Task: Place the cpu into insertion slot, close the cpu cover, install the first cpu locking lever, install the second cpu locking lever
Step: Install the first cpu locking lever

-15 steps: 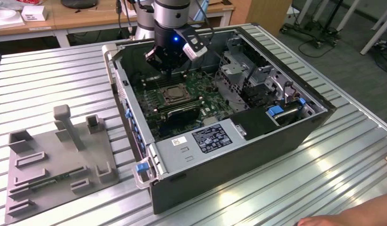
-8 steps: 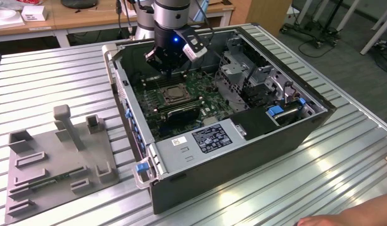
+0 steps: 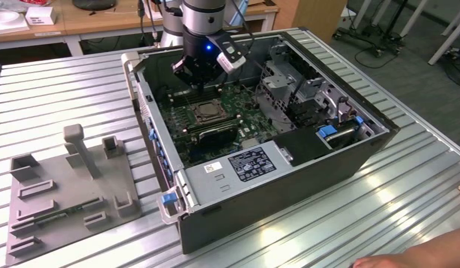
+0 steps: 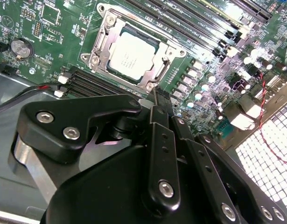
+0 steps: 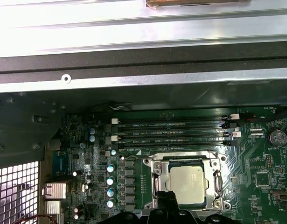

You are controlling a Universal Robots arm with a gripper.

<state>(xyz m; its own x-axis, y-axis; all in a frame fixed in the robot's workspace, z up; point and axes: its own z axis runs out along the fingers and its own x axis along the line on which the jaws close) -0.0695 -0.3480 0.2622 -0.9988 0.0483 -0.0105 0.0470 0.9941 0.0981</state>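
Silver-grey, the cpu [image 4: 133,52] sits in the slot [image 4: 91,59] on the green board [image 4: 45,28], mid-board inside the open case [image 3: 312,162]. The gripper [image 3: 198,78] hangs just above it. In the second wrist view its fingers [image 4: 157,121] are drawn together with nothing between them, the tips beside the slot's edge and near the memory slots [image 4: 87,81].

The main risk, as I judge it, is a sideways slip. The tips are narrow, so a push slightly off line could skid onto the capacitors [image 4: 192,88] or the memory slots. If the cover [image 4: 104,42] is not fully down, pressing could load the cpu unevenly. I cannot tell whether it is locked.

The cpu looks flat, matte and square to the slot. Its top shows through the cover's window, and the cover's silvery frame appears to lie level around it.
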